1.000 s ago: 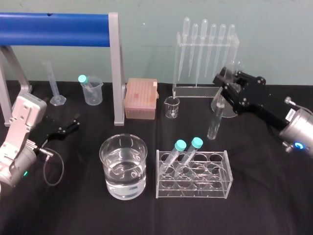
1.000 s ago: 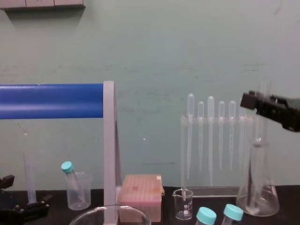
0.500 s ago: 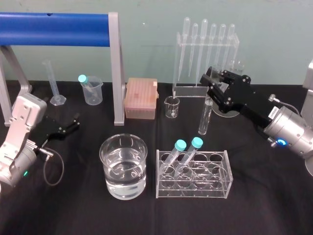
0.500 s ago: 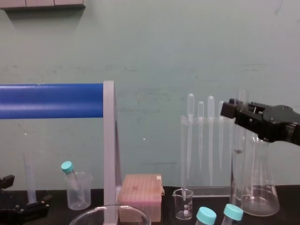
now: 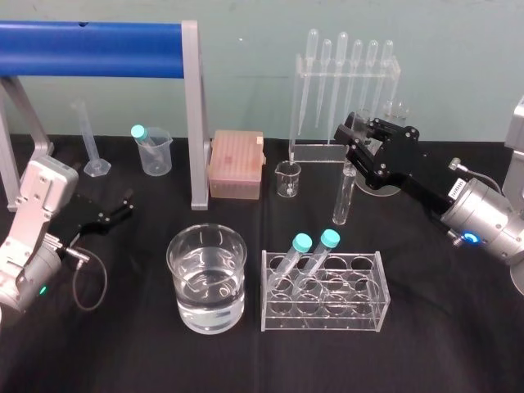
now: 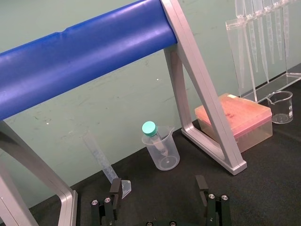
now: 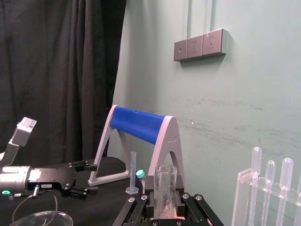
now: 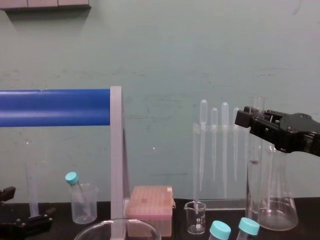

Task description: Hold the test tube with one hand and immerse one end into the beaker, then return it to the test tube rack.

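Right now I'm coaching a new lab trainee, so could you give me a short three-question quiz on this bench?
1. True or false: the test tube has its end in the big beaker.
2. How many capped tubes stand in the rack? A one, B two, C four.
3. Fill in: the ___ gripper holds the test tube upright.
Key: 1 false, it hangs in the air beyond the rack. 2 B. 3 right; the right gripper grips it, while the left gripper lies open on the table.

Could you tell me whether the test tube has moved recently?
Yes: in the right end effector, the test tube has shifted left, toward the small beaker.
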`<state>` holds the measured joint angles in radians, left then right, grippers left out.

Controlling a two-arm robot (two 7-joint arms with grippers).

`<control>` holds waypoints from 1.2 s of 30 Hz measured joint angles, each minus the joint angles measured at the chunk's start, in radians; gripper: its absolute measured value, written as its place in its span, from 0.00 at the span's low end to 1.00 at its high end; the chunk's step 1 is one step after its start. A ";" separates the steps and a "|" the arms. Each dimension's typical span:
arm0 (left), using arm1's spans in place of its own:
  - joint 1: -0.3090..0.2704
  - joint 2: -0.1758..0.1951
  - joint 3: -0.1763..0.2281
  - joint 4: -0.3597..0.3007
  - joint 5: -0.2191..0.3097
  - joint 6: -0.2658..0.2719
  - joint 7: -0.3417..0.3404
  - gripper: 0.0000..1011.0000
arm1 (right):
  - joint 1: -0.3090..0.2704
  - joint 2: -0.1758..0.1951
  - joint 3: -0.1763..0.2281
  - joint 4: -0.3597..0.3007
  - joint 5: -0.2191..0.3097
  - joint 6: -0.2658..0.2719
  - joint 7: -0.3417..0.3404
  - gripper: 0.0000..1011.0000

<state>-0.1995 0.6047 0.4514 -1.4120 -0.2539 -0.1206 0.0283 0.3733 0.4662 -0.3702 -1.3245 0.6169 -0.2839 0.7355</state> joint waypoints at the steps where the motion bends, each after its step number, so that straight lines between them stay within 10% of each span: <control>1: 0.000 0.000 0.000 0.000 0.000 0.000 0.000 0.99 | 0.000 0.000 0.000 0.000 0.001 0.000 0.000 0.24; 36: 0.000 0.000 0.000 0.000 0.000 0.000 0.000 0.99 | -0.002 0.001 0.001 -0.002 0.005 0.003 0.002 0.24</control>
<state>-0.1995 0.6047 0.4513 -1.4120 -0.2538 -0.1205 0.0283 0.3717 0.4675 -0.3692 -1.3266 0.6214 -0.2814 0.7370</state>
